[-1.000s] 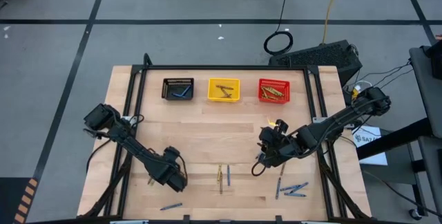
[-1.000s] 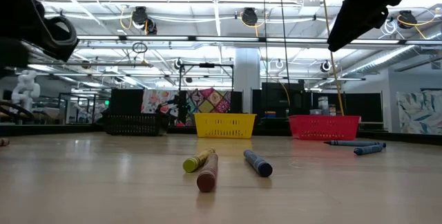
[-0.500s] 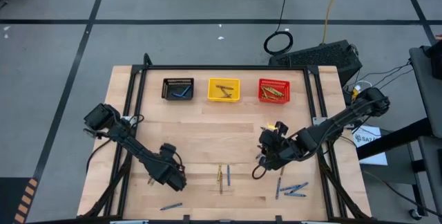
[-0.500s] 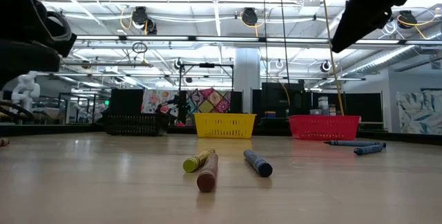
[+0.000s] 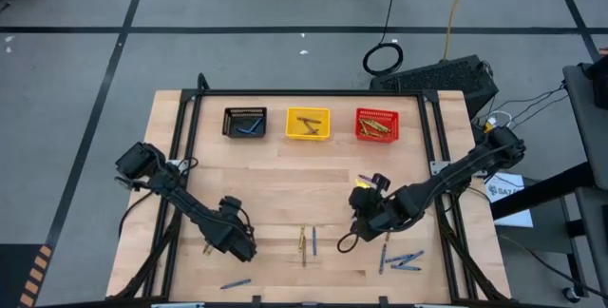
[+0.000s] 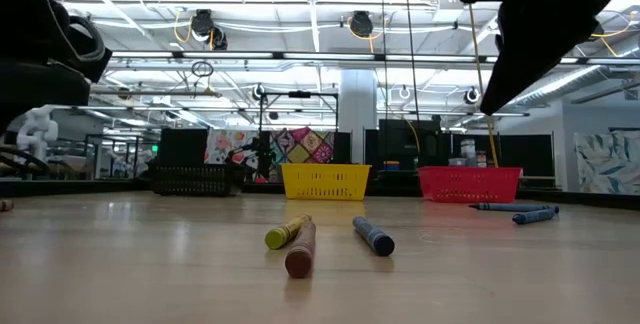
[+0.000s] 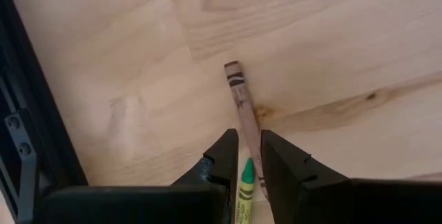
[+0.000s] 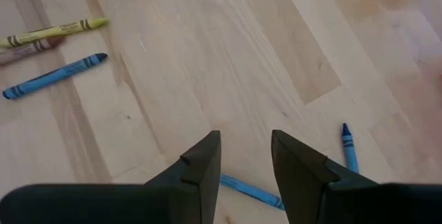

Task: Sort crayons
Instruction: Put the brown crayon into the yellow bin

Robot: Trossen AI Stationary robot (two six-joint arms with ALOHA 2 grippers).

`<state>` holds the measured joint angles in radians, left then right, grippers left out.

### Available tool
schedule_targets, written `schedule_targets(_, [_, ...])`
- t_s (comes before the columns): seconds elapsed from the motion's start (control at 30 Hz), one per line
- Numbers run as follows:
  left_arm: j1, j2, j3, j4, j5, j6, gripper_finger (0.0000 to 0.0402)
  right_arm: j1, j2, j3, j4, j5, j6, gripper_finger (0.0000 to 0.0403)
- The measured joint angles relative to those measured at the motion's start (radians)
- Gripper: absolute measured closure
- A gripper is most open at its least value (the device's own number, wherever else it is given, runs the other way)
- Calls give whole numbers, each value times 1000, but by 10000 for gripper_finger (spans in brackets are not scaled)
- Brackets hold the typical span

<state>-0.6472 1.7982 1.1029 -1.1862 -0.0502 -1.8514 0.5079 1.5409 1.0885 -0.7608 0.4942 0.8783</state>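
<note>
A: How will the thin paper-wrapped wax crayons point(image 6: 300, 247) handle?

B: I'd judge them light and stiff, but round, apt to roll, and brittle under a hard pinch. Take each across its middle, on the wrapper.

A: Where do they lie?

B: Loose on the pale wooden surface point(image 5: 285, 194), nearest its front edge: an olive-yellow, a brown and a blue one together mid-front, and several blue ones to the right.

A: And the fingers?

B: The left gripper point(image 7: 246, 156) is low at front left, its fingers nearly closed around a green crayon point(image 7: 243, 182), with a tan-brown crayon point(image 7: 244, 99) just beside; whether they grip it I cannot tell. The right gripper point(image 8: 245, 151) hangs above the blue ones, fingers spread, holding nothing.

A: The containers?

B: Along the far edge: a black mesh basket point(image 5: 245, 122) with blue crayons, a yellow mesh basket point(image 5: 308, 124) with brownish ones, a red mesh basket point(image 5: 378, 125) with olive-yellow ones.
</note>
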Motion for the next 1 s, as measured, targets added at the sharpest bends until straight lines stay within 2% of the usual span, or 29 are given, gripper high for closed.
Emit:
schedule_targets(0.17, [0,0,-17,4,35,-27,345,0,0,0,2,0,-1,287])
schedule_targets(0.77, [19,0,-42,66,26,-1,345,0,1,0,2,-1,0,287])
schedule_targets(1.0, [20,-5,-101,167,49,-2,345,0,1,0,2,-1,0,287])
